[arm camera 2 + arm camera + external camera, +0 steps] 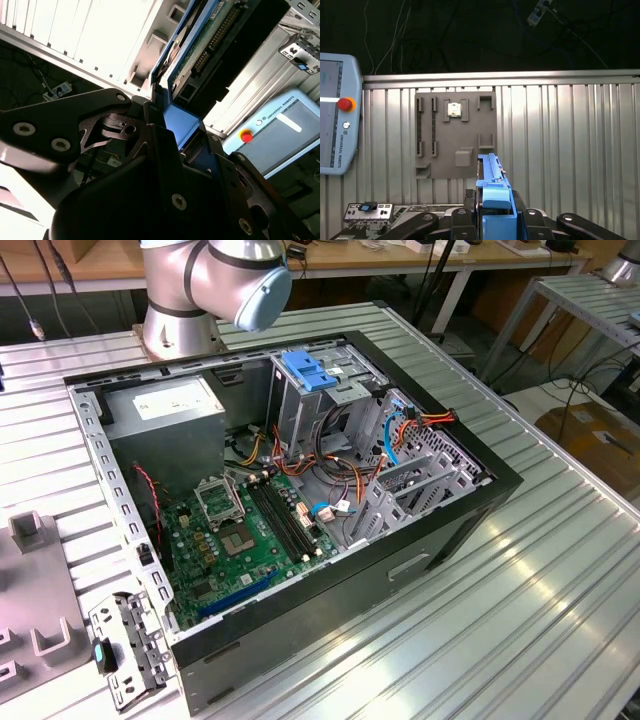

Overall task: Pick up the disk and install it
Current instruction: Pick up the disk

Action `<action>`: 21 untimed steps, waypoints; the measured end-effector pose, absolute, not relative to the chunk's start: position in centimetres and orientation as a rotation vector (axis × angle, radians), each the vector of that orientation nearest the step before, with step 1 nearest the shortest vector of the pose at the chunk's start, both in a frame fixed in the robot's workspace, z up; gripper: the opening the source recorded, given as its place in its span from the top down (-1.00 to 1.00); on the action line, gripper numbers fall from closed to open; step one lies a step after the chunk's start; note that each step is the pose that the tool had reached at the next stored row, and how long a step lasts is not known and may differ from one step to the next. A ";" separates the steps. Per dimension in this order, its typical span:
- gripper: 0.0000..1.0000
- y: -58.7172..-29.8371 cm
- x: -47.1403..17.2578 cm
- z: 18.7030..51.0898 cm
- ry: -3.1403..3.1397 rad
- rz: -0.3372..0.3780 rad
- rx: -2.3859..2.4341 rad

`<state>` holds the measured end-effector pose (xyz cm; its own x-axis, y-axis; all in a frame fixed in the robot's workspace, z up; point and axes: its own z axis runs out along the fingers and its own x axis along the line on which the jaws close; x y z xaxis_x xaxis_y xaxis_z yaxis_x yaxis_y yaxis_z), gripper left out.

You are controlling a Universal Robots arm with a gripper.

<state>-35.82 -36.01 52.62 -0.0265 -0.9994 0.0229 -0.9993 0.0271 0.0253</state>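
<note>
The robot arm's end effector is clamped on the disk, its black fingers pressed against both sides of the drive's blue plastic rail in both wrist views. In the second wrist view the disk is gripped on edge in the end effector, with its green circuit board and connector row facing the camera. Past the held drive, the first wrist view takes in a grey fixture plate lying on the ribbed aluminium worktop, a teach pendant beside it, and a small metal bracket with a blue tab. In the exterior view an open computer case lies on the worktop, its green motherboard exposed, a grey power supply in one corner and a metal drive cage topped by a blue latch beside it. The robot arm rises behind the case.
</note>
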 end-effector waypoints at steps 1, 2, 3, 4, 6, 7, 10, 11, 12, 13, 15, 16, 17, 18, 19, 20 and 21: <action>0.26 -36.0 -35.6 52.6 -2.227 -0.003 2.168; 0.26 -36.0 -35.6 52.6 -2.227 -0.003 2.168; 0.26 -36.0 -34.5 52.6 -2.227 -0.003 2.168; 0.26 -36.0 -34.0 52.6 -2.227 -0.003 2.168; 0.26 -36.2 -32.8 52.5 -2.227 -0.003 2.168; 0.26 -36.3 -32.8 52.4 -2.227 -0.003 2.168; 0.26 -36.6 -32.8 52.3 -2.227 -0.003 2.168; 0.26 -36.6 -32.7 52.3 -2.227 -0.003 2.168; 0.26 -36.7 -32.7 52.2 -2.227 -0.003 2.168; 0.26 -36.7 -32.6 52.2 -2.227 -0.003 2.168; 0.26 -36.7 -32.3 52.2 -2.227 -0.003 2.168; 0.26 -36.7 -32.1 52.1 -2.227 -0.003 2.168; 0.26 -36.7 -32.0 52.1 -2.227 -0.003 2.168; 0.26 -36.7 -31.8 52.1 -2.227 -0.003 2.168; 0.26 -36.7 -31.6 52.1 -2.227 -0.003 2.168; 0.26 -36.7 -31.4 52.1 -2.227 -0.003 2.168; 0.26 -36.7 -31.1 52.1 -2.227 -0.003 2.168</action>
<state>-31.12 -36.74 52.07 -0.0265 -0.9994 0.0229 -0.9993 0.0271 0.0252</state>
